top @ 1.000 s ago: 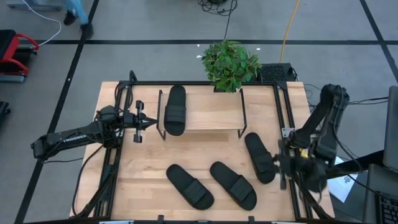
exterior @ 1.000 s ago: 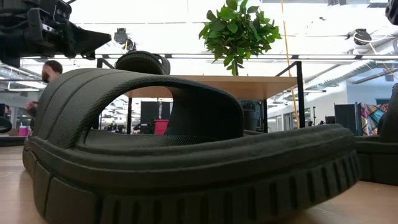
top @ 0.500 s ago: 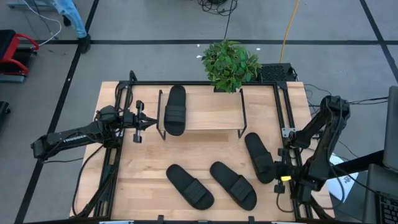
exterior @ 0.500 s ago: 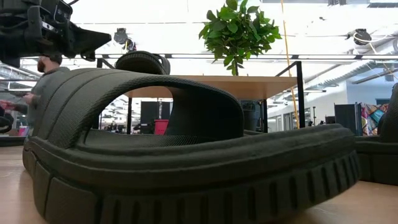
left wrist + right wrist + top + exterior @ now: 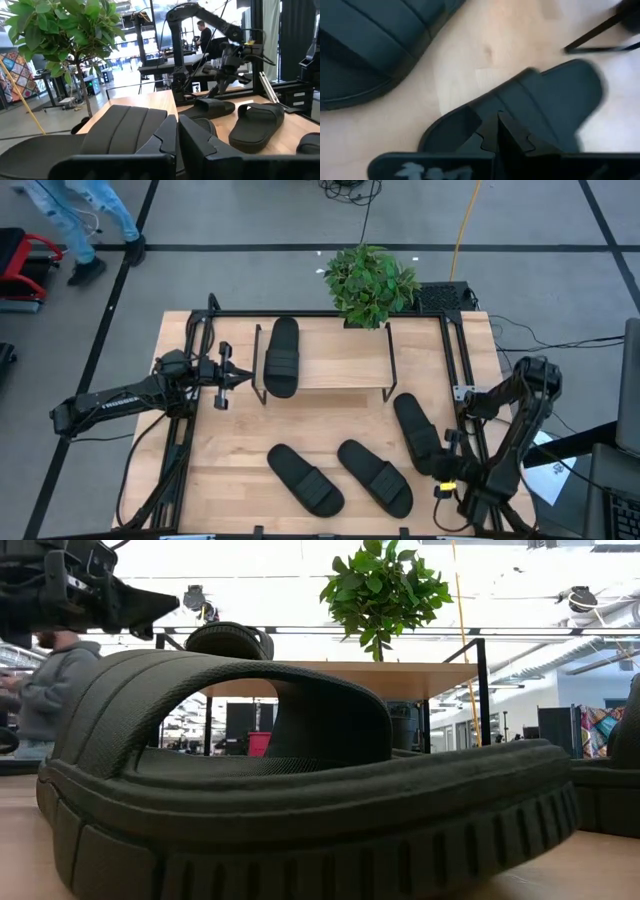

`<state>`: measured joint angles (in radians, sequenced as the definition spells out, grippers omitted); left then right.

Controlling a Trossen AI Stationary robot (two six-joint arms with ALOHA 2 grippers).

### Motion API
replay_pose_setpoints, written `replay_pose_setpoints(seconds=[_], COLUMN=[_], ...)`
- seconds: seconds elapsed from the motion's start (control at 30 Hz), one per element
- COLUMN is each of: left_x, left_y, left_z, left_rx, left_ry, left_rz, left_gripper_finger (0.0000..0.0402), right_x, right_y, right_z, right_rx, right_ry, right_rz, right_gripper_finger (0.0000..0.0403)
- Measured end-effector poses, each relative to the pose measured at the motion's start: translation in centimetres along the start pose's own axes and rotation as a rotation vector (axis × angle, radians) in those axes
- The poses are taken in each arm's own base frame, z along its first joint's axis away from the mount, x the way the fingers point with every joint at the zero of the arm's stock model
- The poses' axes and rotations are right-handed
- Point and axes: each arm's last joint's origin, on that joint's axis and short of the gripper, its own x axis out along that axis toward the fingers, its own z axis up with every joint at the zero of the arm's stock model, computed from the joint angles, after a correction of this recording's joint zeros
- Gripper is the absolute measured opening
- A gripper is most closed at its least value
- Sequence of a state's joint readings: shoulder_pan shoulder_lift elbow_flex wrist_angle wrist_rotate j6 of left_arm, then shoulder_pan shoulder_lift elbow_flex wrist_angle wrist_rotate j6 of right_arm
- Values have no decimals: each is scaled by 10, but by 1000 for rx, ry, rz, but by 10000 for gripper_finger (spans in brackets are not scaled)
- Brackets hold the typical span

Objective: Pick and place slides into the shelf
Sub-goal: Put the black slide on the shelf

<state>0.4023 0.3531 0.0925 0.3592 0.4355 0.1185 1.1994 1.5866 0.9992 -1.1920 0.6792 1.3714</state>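
On the small low shelf (image 5: 340, 362) with its light wooden plank top and thin black wire legs, we see 1 black ribbed-strap slide (image 5: 282, 357) lying at the left end. The other 3 matching black slides sit on the larger wooden tabletop (image 5: 230, 435) in front of the shelf: the left slide (image 5: 305, 478), the middle slide (image 5: 375, 477), and the right slide (image 5: 418, 432), angled near the shelf's right leg.

Our left gripper (image 5: 232, 376) hovers just beside the shelf's left end, near the shelved slide, with its fingers pressed together and nothing between them. Our right gripper (image 5: 446, 476) sits low at the table's right edge, just beside the right slide, fingers also pressed together and empty; its wrist view looks down on that slide's strap (image 5: 540, 107).

We judge that the right arm is lining up on the right slide. The risk is plain: with fingers pressed together, a descent would push the slide away rather than pinch it, and a nudge could drive it against the shelf's wire leg. A leafy green potted plant (image 5: 370, 283) stands behind the shelf.
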Motion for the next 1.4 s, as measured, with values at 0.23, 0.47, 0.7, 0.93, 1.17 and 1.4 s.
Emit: replay_pose_setpoints(seconds=[0.23,0.47,0.7,0.93,1.17,1.4], left_x=[0,0,0,0,0,0], left_y=[0,0,0,0,0,-1], left_z=[-3,-4,-4,-4,-6,-7], left_rx=[-6,8,11,2,-27,-36], left_ry=[29,39,42,43,56,71], left_rz=[-3,6,11,11,10,7], left_gripper_finger=[4,24,26,26,26,26], right_x=[-10,12,9,-2,-17,-4], right_y=[27,41,42,33,36,42], right_z=[21,10,8,15,24,26], right_rx=[-168,-82,-23,282,751,856], right_ry=[105,303,228,153,119,116], right_rz=[-280,-388,-390,-341,-111,-42], right_gripper_finger=[0,0,0,0,0,0])
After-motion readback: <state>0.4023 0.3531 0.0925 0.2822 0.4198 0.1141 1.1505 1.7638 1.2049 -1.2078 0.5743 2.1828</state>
